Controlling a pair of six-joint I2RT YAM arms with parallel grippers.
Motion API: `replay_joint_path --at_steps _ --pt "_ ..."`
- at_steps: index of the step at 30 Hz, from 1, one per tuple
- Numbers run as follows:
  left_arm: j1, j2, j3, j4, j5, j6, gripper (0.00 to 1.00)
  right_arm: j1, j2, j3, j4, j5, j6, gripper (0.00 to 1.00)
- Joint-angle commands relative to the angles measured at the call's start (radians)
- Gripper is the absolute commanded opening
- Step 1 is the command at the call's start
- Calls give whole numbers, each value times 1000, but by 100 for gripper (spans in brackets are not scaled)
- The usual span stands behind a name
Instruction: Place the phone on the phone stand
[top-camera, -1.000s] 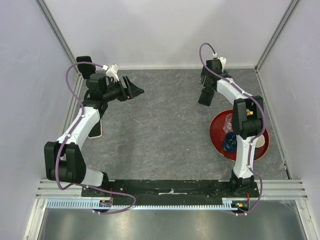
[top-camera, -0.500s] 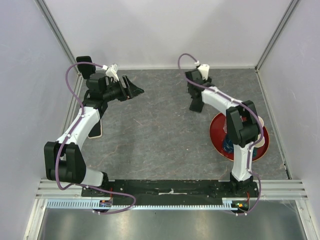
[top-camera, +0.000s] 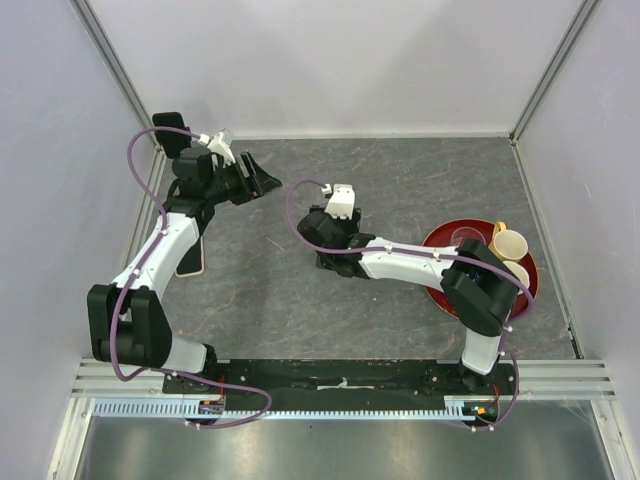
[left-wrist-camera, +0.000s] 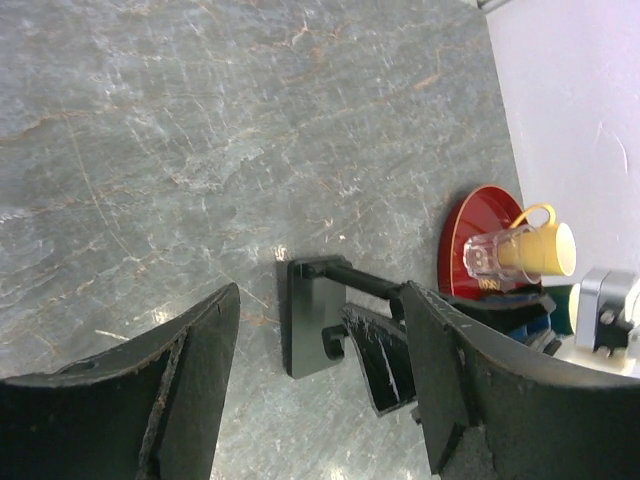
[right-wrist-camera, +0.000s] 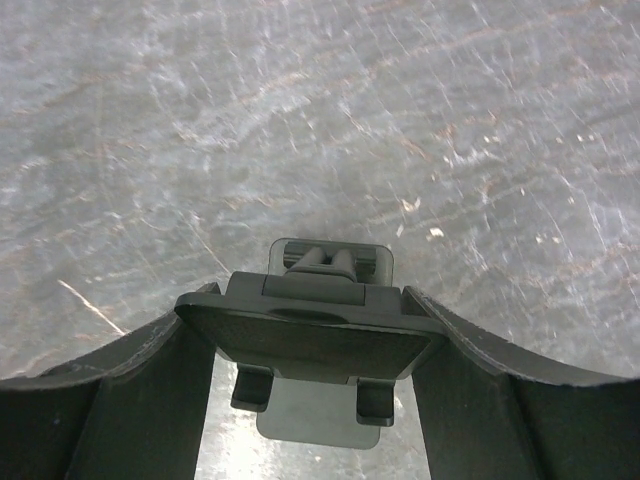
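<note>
The black phone stand (right-wrist-camera: 312, 340) is clamped by its tilted back plate between the fingers of my right gripper (right-wrist-camera: 310, 300). Its base rests on or just above the grey table near the middle (top-camera: 330, 264). In the left wrist view the phone stand (left-wrist-camera: 305, 315) shows beyond my left gripper (left-wrist-camera: 322, 292), which is open with nothing between its fingers. That left gripper (top-camera: 268, 180) hovers at the back left. The phone (top-camera: 192, 262) lies flat by the left wall, partly under the left arm.
A red tray (top-camera: 440, 240) at the right holds a yellow cup (top-camera: 508, 243) and a clear glass (top-camera: 465, 237). My right forearm stretches across it. Pale walls with metal posts close in the table on three sides.
My right arm has swung from the back right to the middle of the table, carrying the phone stand. The left gripper has barely shifted.
</note>
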Motion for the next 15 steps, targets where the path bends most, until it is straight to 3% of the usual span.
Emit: replay_joint_path --at_steps 1,2,4,5,6,8,13,15 --pt "1 -43 49 -27 -58 29 73 32 -17 -49 88 132 72 35" --pt "1 -45 49 -27 -58 29 75 38 -12 -49 92 120 81 37" --pt "0 -45 50 -35 -62 29 77 41 -5 -52 101 78 81 51" --pt "-3 -43 52 -41 -88 33 84 40 -6 -49 102 63 71 58" --pt "-13 -43 55 -49 -104 38 87 41 -9 -46 127 55 67 75" --pt "-28 -31 67 -72 -125 56 89 47 -25 -45 130 32 43 98" --pt "-88 20 104 -116 -121 90 89 49 -125 -70 177 -52 -51 98" --pt "-120 32 111 -133 -131 98 89 47 -198 -160 283 -58 -107 98"
